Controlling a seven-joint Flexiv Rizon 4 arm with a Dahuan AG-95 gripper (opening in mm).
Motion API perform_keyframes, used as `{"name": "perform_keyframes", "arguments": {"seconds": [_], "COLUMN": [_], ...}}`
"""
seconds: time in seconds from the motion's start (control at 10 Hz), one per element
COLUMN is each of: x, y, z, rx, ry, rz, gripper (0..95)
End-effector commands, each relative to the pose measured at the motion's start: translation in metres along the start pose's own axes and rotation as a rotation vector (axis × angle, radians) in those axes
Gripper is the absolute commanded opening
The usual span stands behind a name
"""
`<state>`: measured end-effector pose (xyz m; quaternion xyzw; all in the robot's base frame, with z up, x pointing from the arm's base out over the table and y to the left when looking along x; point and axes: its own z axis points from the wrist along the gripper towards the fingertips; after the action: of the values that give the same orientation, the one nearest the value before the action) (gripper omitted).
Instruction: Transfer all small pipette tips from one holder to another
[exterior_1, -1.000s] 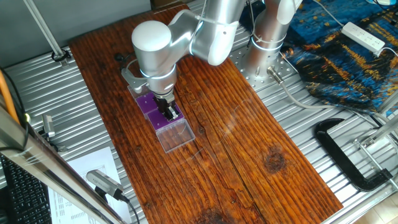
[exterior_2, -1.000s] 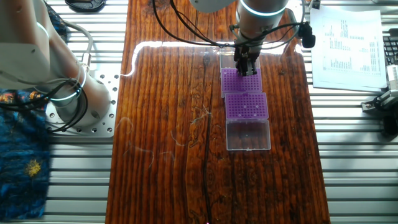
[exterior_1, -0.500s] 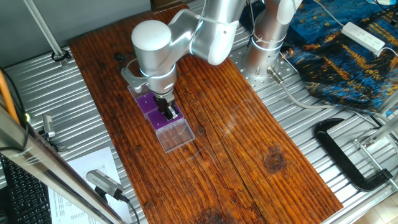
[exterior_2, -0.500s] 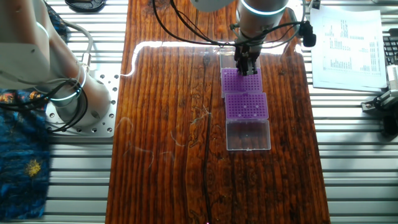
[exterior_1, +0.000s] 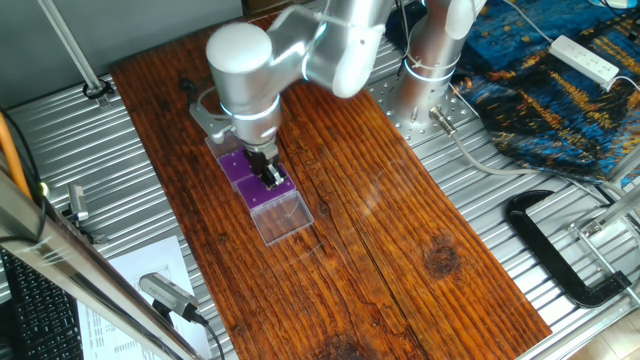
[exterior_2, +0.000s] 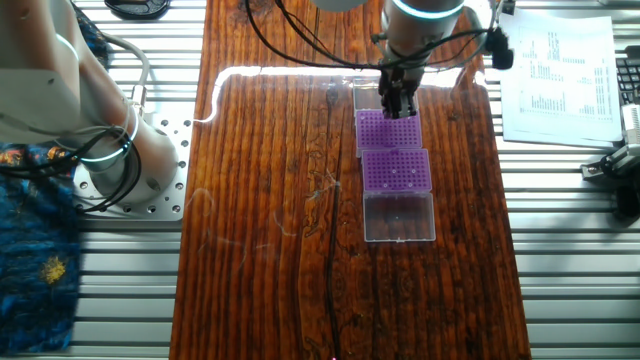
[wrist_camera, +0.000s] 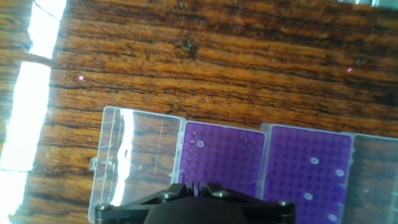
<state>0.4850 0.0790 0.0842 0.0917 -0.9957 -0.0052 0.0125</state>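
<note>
We saw gripper (exterior_2: 399, 103) above holders (exterior_2: 395, 152), near table (exterior_2: 280, 200) edge; fingers together, whether clamping anything we couldn't tell. Few small pipette tips (wrist_camera: 339, 172) sat in each rack.

Bright, sharp views; glare streaks the tabletop (exterior_2: 270, 75).

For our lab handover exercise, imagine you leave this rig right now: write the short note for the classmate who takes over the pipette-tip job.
Pincer: hanging over the purple holder nearer the arm's base, at its far edge; its jaws are shut, but whether they carry a tip cannot be told in any view.
Things: both holders sit end to end in open clear boxes on the wooden table. In the hand view that holder shows one pale tip near one corner; the other holder shows about four.
Done: cannot be judged from these views.
Left: tips stand in both holders, so the transfer is unfinished.
</note>
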Motion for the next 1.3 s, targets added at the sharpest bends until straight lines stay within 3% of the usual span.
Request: {"name": "perform_keyframes", "arguments": {"seconds": [0.1,0.4,0.9,1.3], "x": [0.0,0.0,-0.018,-0.016], "y": [-0.002,-0.013,-0.065,-0.084], "z": [-0.009,-0.013,-0.021,-0.006], "rx": [-0.002,0.007,0.011,0.012], "ry": [-0.008,-0.006,0.004,-0.002], "rz": [-0.002,-0.018,-0.127,-0.186], "gripper": [0.0,0.0,0.0,0.0]}}
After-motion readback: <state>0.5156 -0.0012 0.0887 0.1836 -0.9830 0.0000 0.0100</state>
